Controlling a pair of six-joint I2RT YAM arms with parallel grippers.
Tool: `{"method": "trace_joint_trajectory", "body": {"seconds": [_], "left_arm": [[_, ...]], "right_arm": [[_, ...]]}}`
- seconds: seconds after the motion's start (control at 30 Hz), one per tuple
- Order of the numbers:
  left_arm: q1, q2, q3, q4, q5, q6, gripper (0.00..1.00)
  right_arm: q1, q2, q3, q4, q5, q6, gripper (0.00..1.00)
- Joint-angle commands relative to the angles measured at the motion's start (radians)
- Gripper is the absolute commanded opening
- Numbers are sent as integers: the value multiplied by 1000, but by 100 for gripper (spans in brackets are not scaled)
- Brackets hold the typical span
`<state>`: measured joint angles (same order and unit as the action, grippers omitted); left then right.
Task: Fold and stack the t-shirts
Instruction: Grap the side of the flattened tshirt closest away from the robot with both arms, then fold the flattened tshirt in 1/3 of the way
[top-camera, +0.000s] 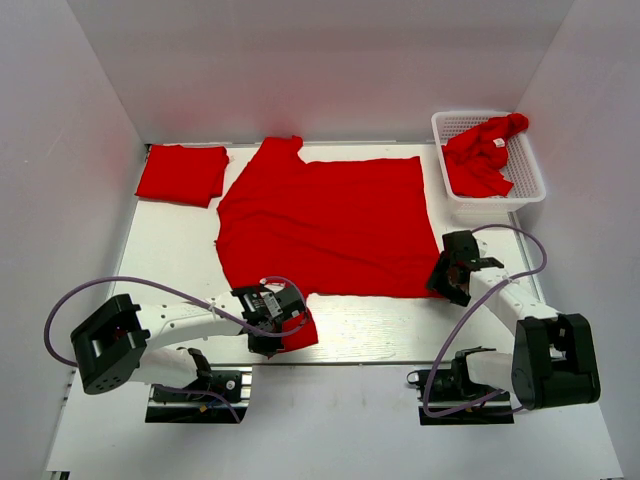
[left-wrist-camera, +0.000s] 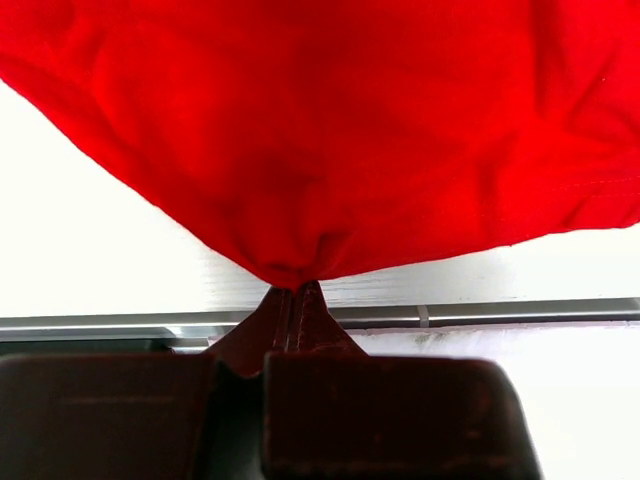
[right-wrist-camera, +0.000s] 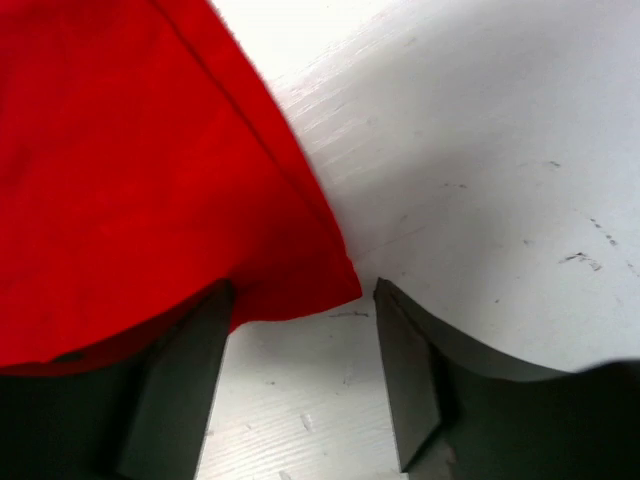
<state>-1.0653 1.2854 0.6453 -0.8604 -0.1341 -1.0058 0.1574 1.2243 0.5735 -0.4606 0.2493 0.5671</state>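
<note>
Left claw: The left gripper (left-wrist-camera: 293, 300), nearest the front edge, was clamped shut on a pinch of the large bright red soft-fabric t-shirt (top-camera: 320, 225). It held the near-left tip, seemingly a sleeve, and the cloth gathered to a point at its jaws.
Right claw: The right gripper (right-wrist-camera: 303, 300) stood with its jaws apart, straddling the shirt's near-right hem corner. Only the tip of that corner lay between the fingers, and nothing was gripped.
Step in hand: This looked like securing both near corners before a lengthwise fold away from the robot.
Doing it well: The right jaws should have reached further past the hem seam before closing, since so shallow a bite could slip. Both claws should then have lifted level and together. The near edge needed to be taut and carried low toward the far edge.
Shirt's place: It lay spread flat across the middle of the white table (top-camera: 380, 325).
Far left: A folded red t-shirt (top-camera: 182, 172) sat at the back corner, the likely base of the stack.
Far right: A white plastic lattice basket (top-camera: 532, 172) held crumpled red t-shirts (top-camera: 480, 160), not yet folded.
</note>
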Motion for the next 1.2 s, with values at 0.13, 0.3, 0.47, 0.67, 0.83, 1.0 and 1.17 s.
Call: {"method": "trace_joint_trajectory", "body": {"seconds": [0.13,0.3,0.47,0.67,0.83,1.0,1.17], "left_arm": [[-5,-32,34,-25,-6,4,0],[-5,-72,34,-45,-6,4,0],[-5,-103,45,-101,-6,4,0],[-5,-170,30,-104,97,-5,0],[-5,-236,10,-137,182,4,0],[-5,-239,89,-161,134,47,0],[27,-126,226,-152,22,44,0]], "right_arm": [[-2,38,-47,97,-7,30,58],[-4,55,-63,135,-13,39,54],[-4,43,-55,71,18,63,0],[1,-147,-69,-111,18,70,0],[5,-232,-75,-186,-122,80,0],[2,-226,-46,-228,-130,83,0],[2,-204,5,-237,-70,60,0]]}}
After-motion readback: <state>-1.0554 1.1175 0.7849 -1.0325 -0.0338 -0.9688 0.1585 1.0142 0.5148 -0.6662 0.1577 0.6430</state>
